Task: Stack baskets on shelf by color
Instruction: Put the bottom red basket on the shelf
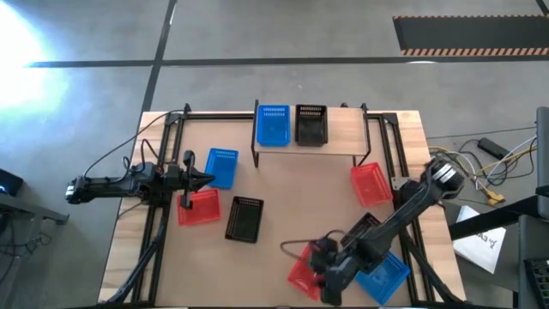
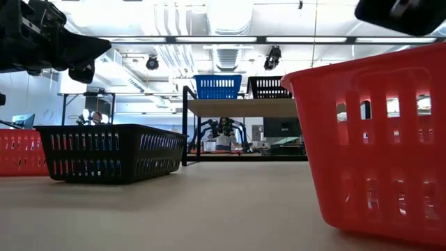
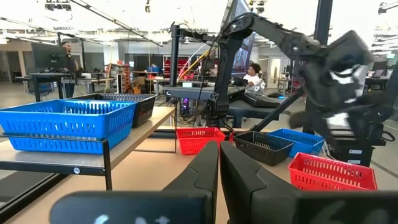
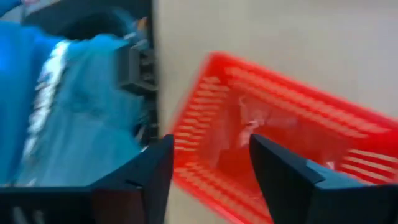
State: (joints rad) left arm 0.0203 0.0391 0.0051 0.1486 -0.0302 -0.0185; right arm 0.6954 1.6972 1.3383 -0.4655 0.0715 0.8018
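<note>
The shelf [image 1: 343, 137] stands at the table's far edge and carries a blue basket [image 1: 273, 125] and a black basket [image 1: 310, 125] side by side on its plank. My right gripper [image 4: 211, 165] is open and hovers over the end of a red basket [image 4: 273, 143] near the table's near edge [image 1: 302, 273]. In the low view the gripper [image 2: 408, 14] is clear above that basket's rim [image 2: 369, 153]. My left gripper [image 3: 219, 163] is shut and held up in the air [image 1: 202, 178], between a blue basket [image 1: 221, 167] and a red basket [image 1: 199, 207].
A black basket [image 1: 244, 219] lies on the table left of centre. Another red basket [image 1: 371, 183] sits by the shelf's right legs, and a blue basket [image 1: 383, 276] lies at the near right corner beside my right arm. A dark cable [image 1: 296, 247] loops out from my right gripper's wrist.
</note>
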